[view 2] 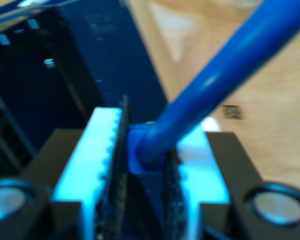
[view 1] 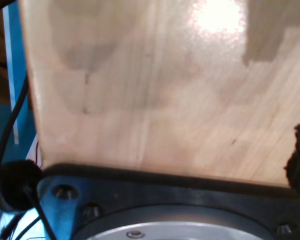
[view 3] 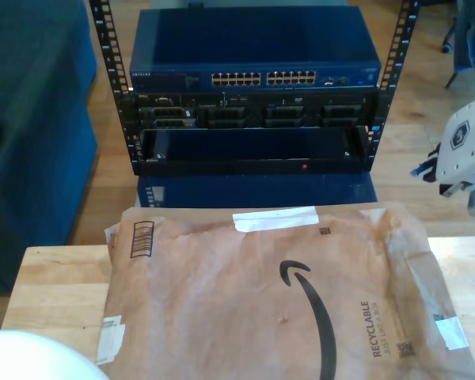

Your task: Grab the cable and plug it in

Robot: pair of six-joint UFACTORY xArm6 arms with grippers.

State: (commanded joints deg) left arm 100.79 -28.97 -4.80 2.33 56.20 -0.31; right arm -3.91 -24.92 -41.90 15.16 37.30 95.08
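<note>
One step is done: my second end effector (view 2: 142,150) is clamped on the cable (view 2: 215,75); next, probably, aligning with the switch (view 3: 253,51) at twelve o'clock.

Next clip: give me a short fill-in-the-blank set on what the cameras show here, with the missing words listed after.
1. My second gripper is shut on the plug end of a ____ cable.
2. In the exterior view, a brown paper ____ covers much of the wooden table.
3. The blue network switch sits at the ____ of the rack.

Missing words: blue; mailer; top
</note>
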